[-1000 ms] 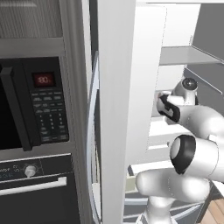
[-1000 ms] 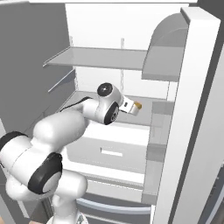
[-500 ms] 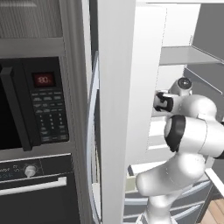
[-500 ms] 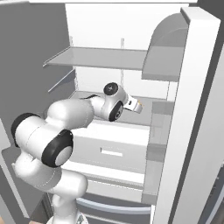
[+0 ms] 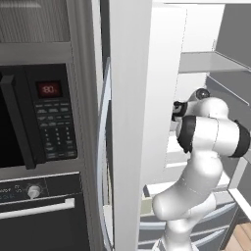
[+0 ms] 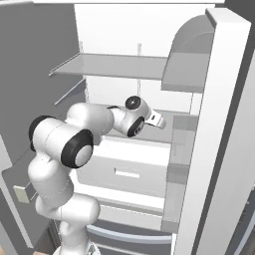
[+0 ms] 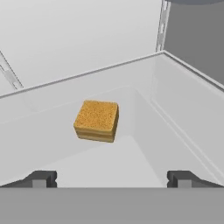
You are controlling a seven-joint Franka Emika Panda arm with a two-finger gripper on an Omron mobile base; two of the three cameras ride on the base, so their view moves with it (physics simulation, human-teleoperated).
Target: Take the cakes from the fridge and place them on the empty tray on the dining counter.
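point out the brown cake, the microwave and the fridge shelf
brown cake (image 7: pixel 96 120), hand view, its top face
microwave (image 5: pixel 54 122), left base view, its keypad panel
fridge shelf (image 6: pixel 114 66), right base view, its flat top

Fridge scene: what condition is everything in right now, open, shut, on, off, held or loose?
Fridge: door swung open, white inside showing.
Tan-brown cake: lying loose on the white fridge floor, flat side up, not held.
Gripper: open, holding nothing, short of the cake.
Drawer: pushed in.
Microwave: door shut, red display lit.
Oven: door shut.
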